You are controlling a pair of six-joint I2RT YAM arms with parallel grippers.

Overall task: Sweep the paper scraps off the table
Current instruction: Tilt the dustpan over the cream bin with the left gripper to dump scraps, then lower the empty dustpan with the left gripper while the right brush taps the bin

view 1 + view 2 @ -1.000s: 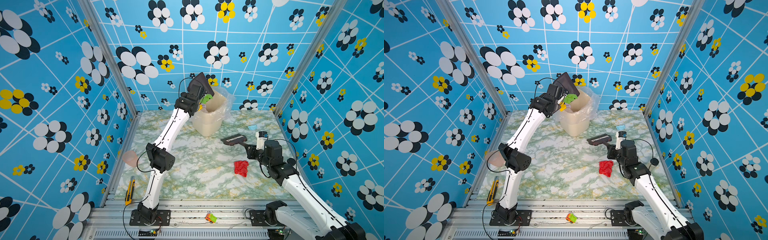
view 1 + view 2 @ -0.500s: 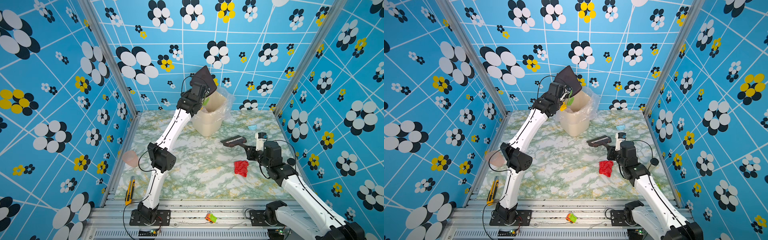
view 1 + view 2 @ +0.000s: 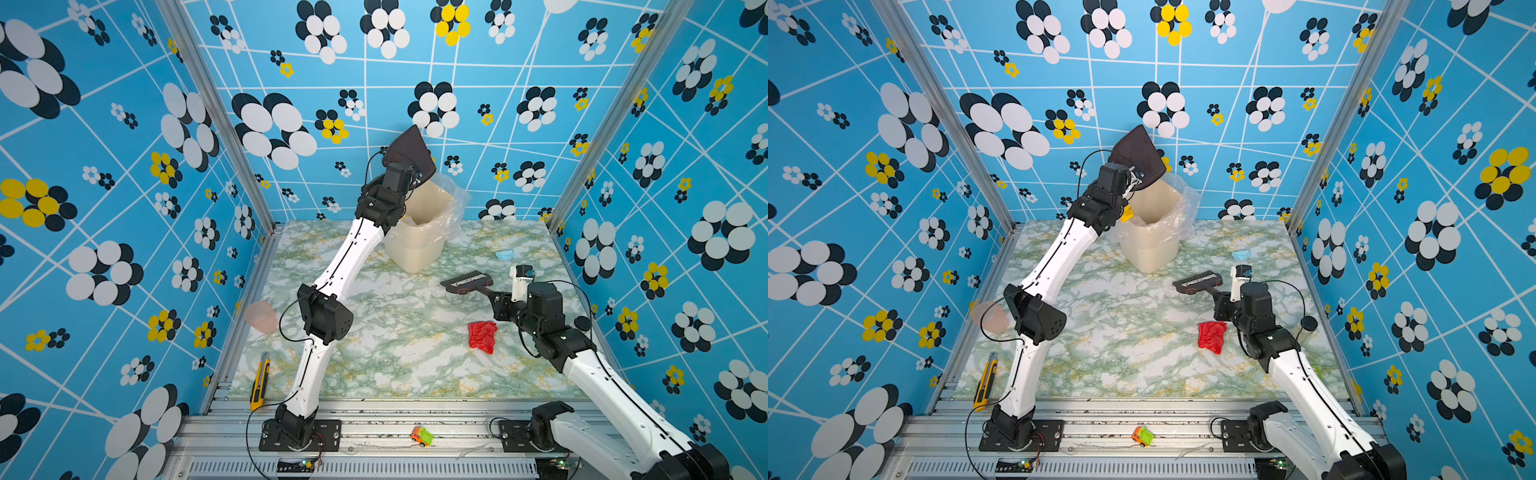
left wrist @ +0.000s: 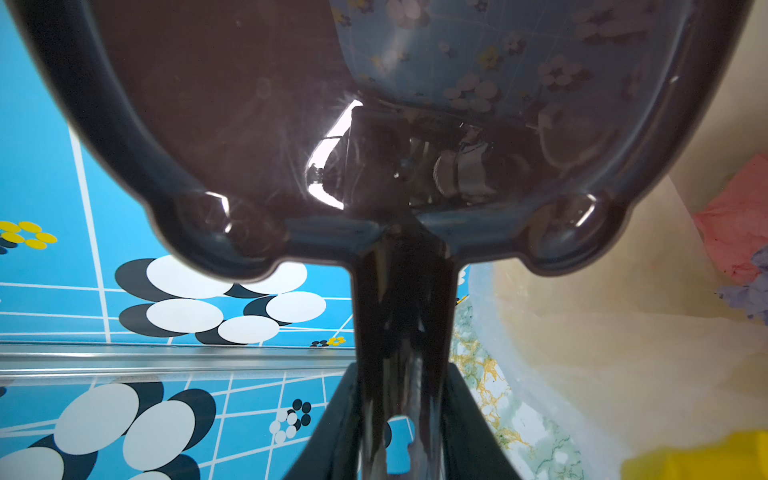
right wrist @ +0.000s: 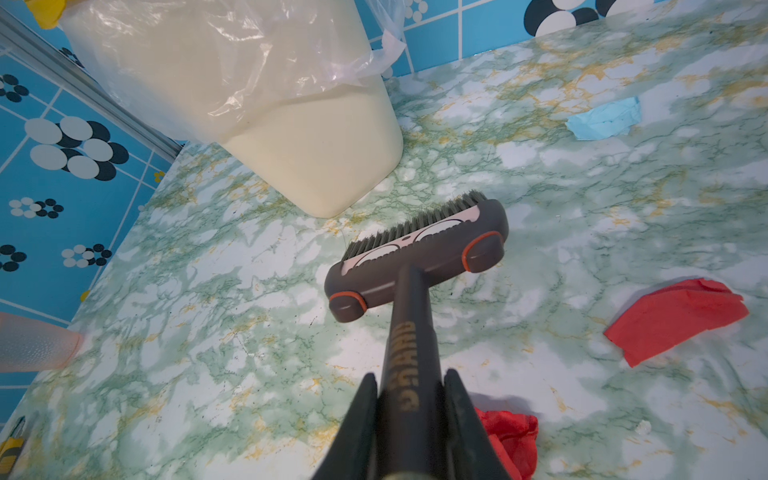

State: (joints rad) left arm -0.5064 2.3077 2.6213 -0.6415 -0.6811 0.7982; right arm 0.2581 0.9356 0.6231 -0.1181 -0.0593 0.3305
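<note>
My left gripper (image 3: 405, 183) (image 4: 401, 374) is shut on the handle of a dark brown dustpan (image 3: 409, 151) (image 3: 1138, 156) (image 4: 249, 104), tipped up over the cream bin (image 3: 419, 245) (image 3: 1150, 249); the pan looks empty. Pink (image 4: 735, 220) and lavender paper scraps lie in the bin, a yellow one at its rim. My right gripper (image 3: 494, 297) (image 5: 409, 386) is shut on the handle of a grey brush (image 3: 467, 282) (image 5: 415, 253) above the table (image 3: 374, 332). A red scrap (image 3: 482, 336) (image 5: 515, 432) lies by it, another red scrap (image 5: 677, 320) and a light blue scrap (image 3: 505, 254) (image 5: 602, 118) farther off.
A pink cup (image 3: 261, 316) (image 5: 33, 340) stands at the table's left edge, and a yellow utility knife (image 3: 259, 380) lies near the front left corner. A small toy car (image 3: 421, 436) sits on the front rail. A dark round object (image 3: 584, 322) stands by the right wall.
My left arm has tipped the dustpan higher over the bin, and the green scrap at its mouth no longer shows. The right arm with the brush has barely moved.
</note>
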